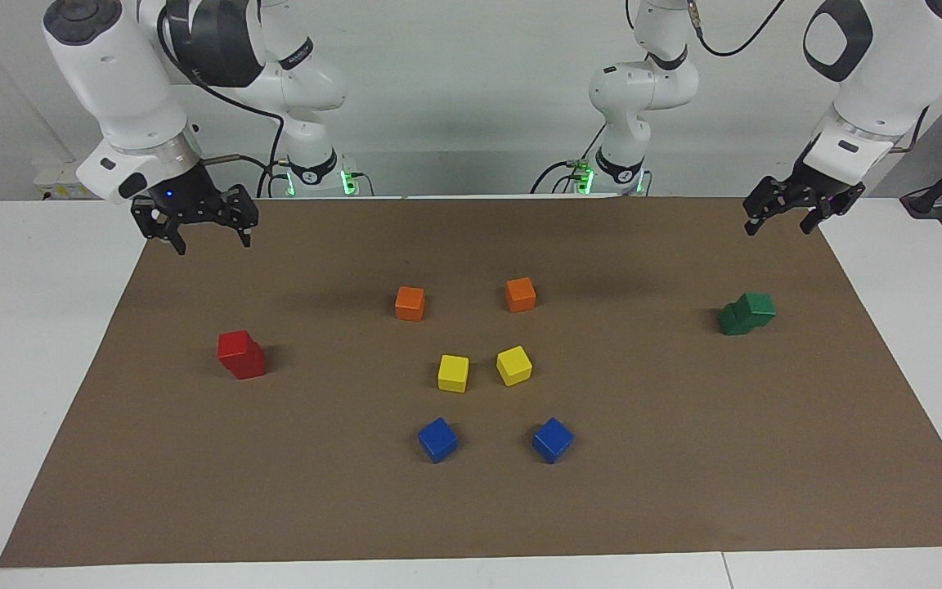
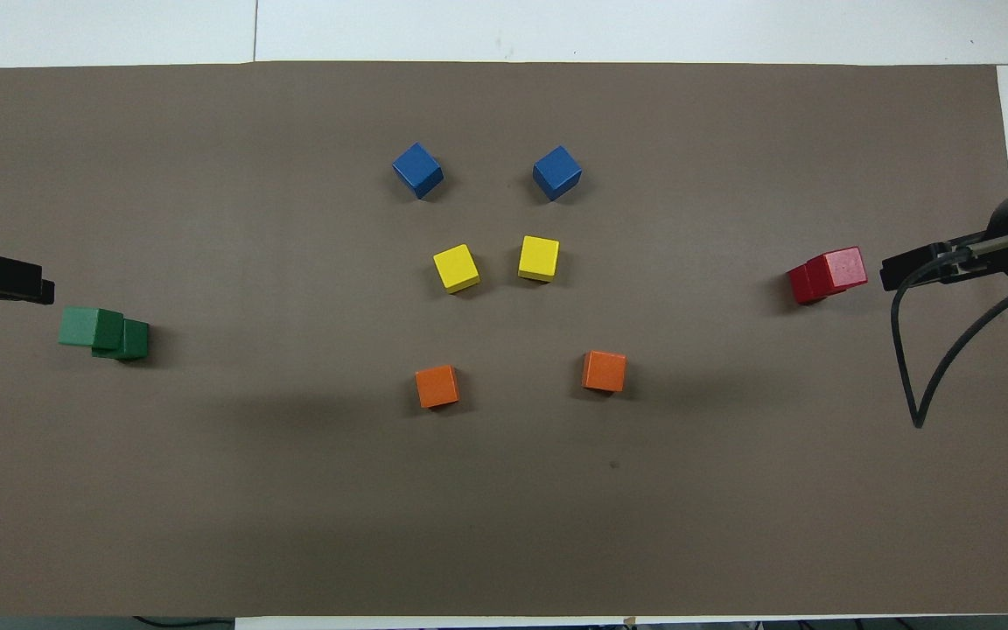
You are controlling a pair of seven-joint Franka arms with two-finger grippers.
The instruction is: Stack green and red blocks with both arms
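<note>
Brown mat (image 1: 684, 491) covers most of the table, with a thin strip of bare table at its 6 o'clock edge in the facing view. Red blocks (image 1: 241, 354) stand stacked at 9 o'clock, green blocks (image 1: 746, 313) stacked askew at 3 o'clock. Right gripper (image 1: 211, 242) and left gripper (image 1: 775, 227) hang spread apart, holding nothing, over the mat's short ends.

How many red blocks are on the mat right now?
2, both toward the right arm's end of the table: an upper red block stacked slightly askew on a lower red block. None looks hidden.
</note>
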